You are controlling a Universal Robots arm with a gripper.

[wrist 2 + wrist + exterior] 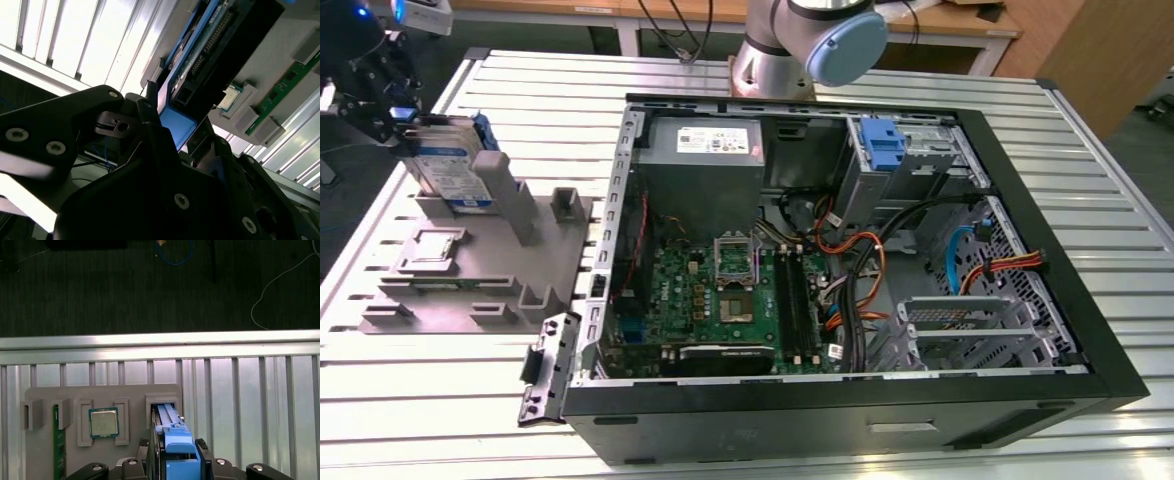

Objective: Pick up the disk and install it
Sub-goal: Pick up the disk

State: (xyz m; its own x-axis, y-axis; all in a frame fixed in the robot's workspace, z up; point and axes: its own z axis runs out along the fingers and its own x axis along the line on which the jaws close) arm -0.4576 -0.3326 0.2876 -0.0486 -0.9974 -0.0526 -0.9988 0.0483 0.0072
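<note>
The tool [172, 445] is closed on the disk [172, 432], its fingers [201, 444] pressing the blue carrier's two sides. The disk stands on edge at the grey holder [480, 270] on the tabletop [881, 80], at the exterior view's left. Its lower edge is hidden, so I cannot tell whether it sits in the slot or just above.

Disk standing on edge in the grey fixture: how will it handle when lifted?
Likely rigid: the disk is a metal-cased slab in a blue carrier. Probably heavy for its size. Standing on edge in the grey fixture, it could tip once clear of its slot.
</note>
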